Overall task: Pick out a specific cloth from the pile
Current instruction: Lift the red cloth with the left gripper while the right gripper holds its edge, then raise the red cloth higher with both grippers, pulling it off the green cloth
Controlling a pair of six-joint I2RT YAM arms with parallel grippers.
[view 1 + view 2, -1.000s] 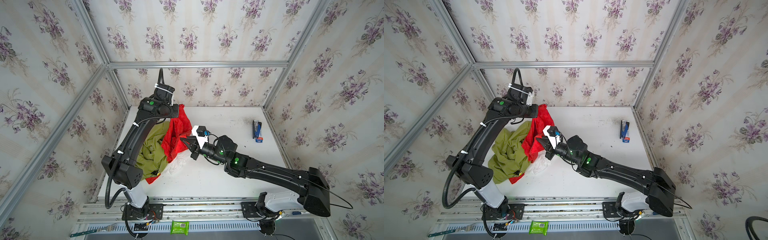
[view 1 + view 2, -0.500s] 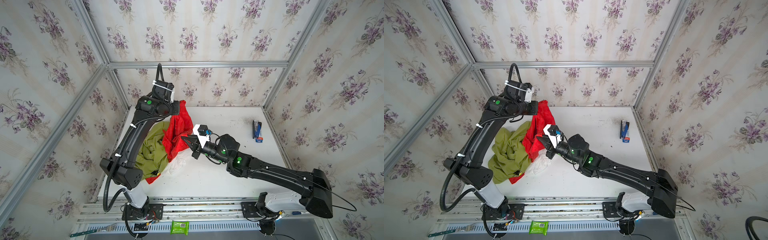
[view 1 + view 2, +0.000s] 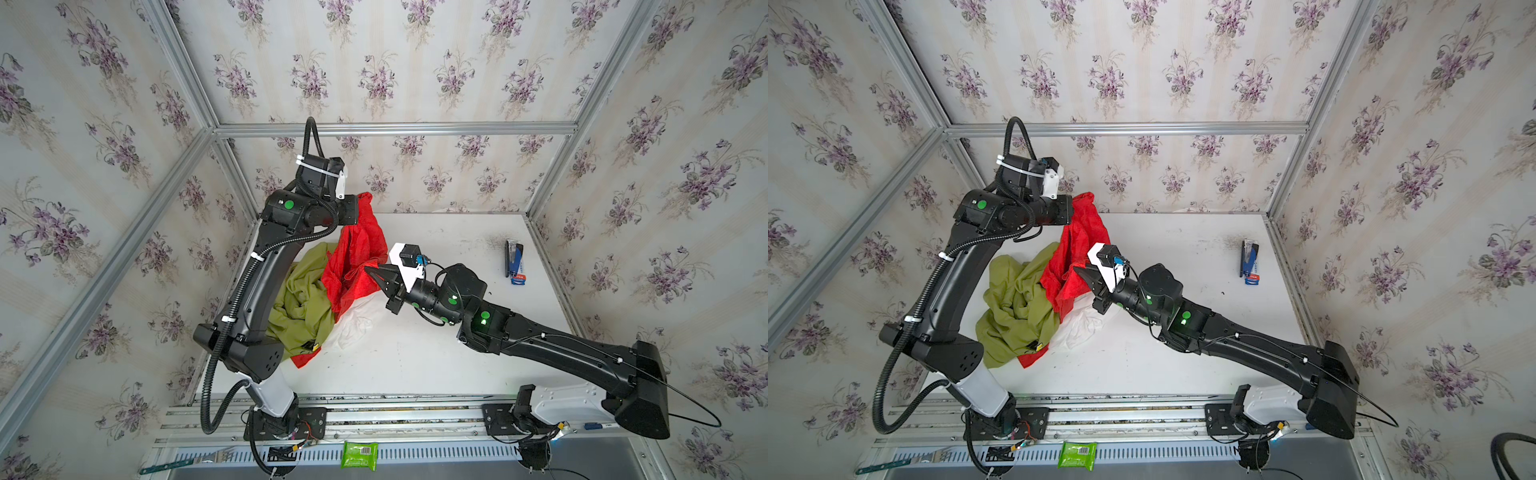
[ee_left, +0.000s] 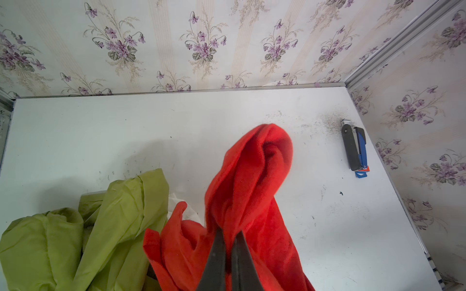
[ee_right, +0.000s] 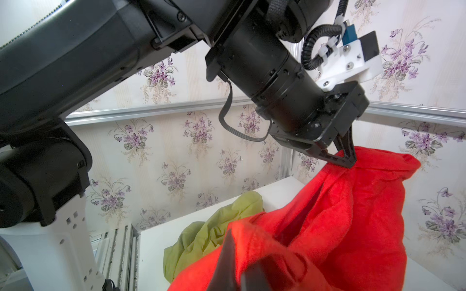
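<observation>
Top views both show one corner of the cloth (image 3: pixel 356 253) tucked under the pile (image 3: pixel 301 307) at its near edge, so the pull-out looks roughly half done. Beside the pile, the right gripper (image 3: pixel 370 271) is closed on a red fold. Above the pile's far end, the left gripper (image 4: pixel 230 233) pinches the cloth's raised top; freeing that corner remains.

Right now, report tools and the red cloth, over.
Left tool shut on red cloth, lifted high. Right tool shut on its lower fold. Cloth's tail runs under green cloth.
</observation>
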